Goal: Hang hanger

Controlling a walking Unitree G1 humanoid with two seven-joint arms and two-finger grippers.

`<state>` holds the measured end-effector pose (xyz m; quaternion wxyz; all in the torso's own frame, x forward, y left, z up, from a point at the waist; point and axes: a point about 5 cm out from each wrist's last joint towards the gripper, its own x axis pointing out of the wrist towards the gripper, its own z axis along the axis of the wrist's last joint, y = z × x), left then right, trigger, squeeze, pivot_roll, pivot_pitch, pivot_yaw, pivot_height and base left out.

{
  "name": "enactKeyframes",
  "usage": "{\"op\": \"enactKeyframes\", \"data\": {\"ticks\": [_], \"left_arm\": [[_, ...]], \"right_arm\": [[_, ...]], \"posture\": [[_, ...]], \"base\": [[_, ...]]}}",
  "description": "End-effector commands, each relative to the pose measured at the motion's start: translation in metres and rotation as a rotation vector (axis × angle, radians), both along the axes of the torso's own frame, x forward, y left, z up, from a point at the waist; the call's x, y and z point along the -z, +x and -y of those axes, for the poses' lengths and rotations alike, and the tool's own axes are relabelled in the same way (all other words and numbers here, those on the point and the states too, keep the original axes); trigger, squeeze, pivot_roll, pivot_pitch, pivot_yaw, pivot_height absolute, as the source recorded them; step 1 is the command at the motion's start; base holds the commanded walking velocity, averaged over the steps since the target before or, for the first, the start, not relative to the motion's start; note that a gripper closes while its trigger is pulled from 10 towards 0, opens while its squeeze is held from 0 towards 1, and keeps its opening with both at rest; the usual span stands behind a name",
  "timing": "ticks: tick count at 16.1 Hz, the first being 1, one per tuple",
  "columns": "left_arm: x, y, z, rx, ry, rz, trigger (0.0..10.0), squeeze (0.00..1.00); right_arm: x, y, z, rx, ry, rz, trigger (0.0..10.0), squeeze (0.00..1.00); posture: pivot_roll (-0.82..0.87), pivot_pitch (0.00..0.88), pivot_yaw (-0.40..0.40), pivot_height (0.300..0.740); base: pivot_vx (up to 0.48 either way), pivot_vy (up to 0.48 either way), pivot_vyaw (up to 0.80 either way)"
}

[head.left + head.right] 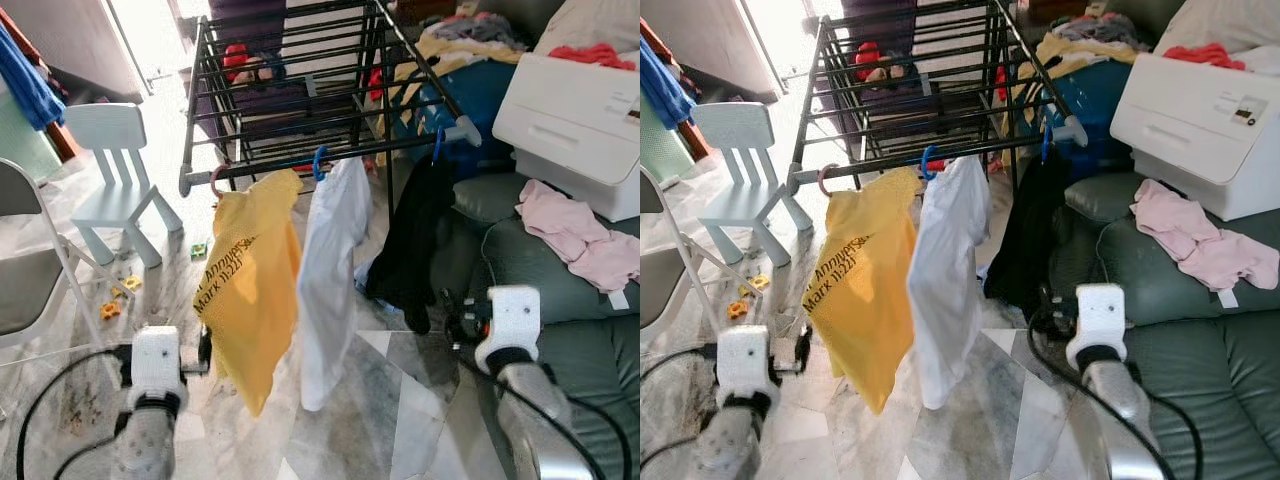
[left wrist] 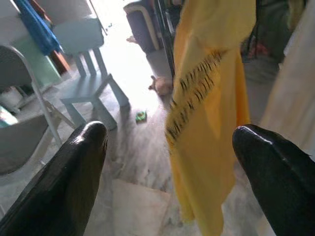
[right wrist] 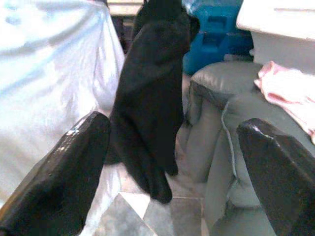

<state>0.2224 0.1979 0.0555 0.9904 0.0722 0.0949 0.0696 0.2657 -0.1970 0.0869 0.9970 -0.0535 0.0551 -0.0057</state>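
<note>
Both tools stood wide and empty; the left tool point(image 2: 167, 162) sat low at the frame's lower left, its fingers point(image 2: 74, 172) facing the yellow shirt point(image 1: 250, 290); the right tool point(image 3: 172, 162) at lower right faced the black garment point(image 1: 410, 240). Above them, the hangers' hooks point(image 1: 320, 160) already gripped the drying rack's point(image 1: 300, 90) near rail, which ran left to right across mid-frame; the white shirt point(image 1: 330, 270) hung between; each arm seemed about equally near.
</note>
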Motion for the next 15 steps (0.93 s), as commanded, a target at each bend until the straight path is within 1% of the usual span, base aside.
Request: {"op": "enactKeyframes", "data": {"ticks": [1, 3, 4, 5, 6, 7, 9, 10, 13, 15], "left_arm": [[-0.003, 0.006, -0.007, -0.041, 0.01, 0.022, 10.0, 0.0], [0.0, 0.013, -0.007, -0.063, 0.035, 0.038, 10.0, 0.0], [-0.009, 0.023, -0.008, -0.093, 0.003, 0.07, 10.0, 0.0], [-0.014, 0.033, -0.007, -0.087, 0.01, 0.092, 10.0, 0.0], [-0.015, 0.04, -0.008, -0.093, 0.016, 0.111, 10.0, 0.0], [-0.018, 0.046, -0.008, -0.104, 0.007, 0.127, 10.0, 0.0], [-0.025, 0.06, -0.005, -0.104, -0.004, 0.157, 10.0, 0.0], [-0.031, 0.068, 0.001, -0.09, -0.009, 0.175, 10.0, 0.0], [-0.033, 0.075, 0.012, -0.046, -0.002, 0.185, 10.0, 0.0], [-0.026, 0.074, 0.016, -0.038, -0.041, 0.166, 10.0, 0.0]], "right_arm": [[-0.003, 0.01, -0.009, -0.045, 0.024, 0.009, 10.0, 0.0], [0.0, 0.02, -0.016, -0.078, 0.002, 0.008, 10.0, 0.0], [-0.007, 0.031, -0.022, -0.1, 0.029, 0.008, 10.0, 0.0], [-0.011, 0.039, -0.028, -0.147, 0.004, 0.023, 10.0, 0.0], [-0.011, 0.043, -0.03, -0.168, -0.014, 0.027, 10.0, 0.0], [-0.013, 0.048, -0.029, -0.153, -0.011, 0.03, 10.0, 0.0], [-0.021, 0.057, -0.031, -0.131, 0.01, 0.065, 10.0, 0.0], [-0.025, 0.061, -0.031, -0.124, 0.005, 0.09, 10.0, 0.0], [-0.028, 0.065, -0.033, -0.124, 0.01, 0.104, 10.0, 0.0], [-0.025, 0.065, -0.034, -0.123, 0.021, 0.101, 10.0, 0.0]], "posture": [[-0.11, 0.0, 0.094, 0.74], [-0.1, 0.0, 0.067, 0.74], [-0.09, 0.0, 0.056, 0.74], [-0.09, 0.0, 0.045, 0.74], [-0.1, 0.0, 0.045, 0.74], [-0.11, 0.0, 0.047, 0.74], [-0.12, 0.0, 0.076, 0.74], [-0.12, 0.0, 0.099, 0.74], [-0.13, 0.0, 0.113, 0.74], [-0.14, 0.0, 0.118, 0.74]], "base": [[0.0, 0.0, 0.0], [0.0, 0.0, 0.0], [0.0, 0.0, 0.0], [0.0, 0.0, 0.0], [0.0, 0.0, 0.0], [0.0, 0.0, 0.8], [0.0, 0.0, 0.8], [0.0, 0.0, 0.8], [0.0, 0.0, 0.8], [0.0, 0.0, 0.8]]}}
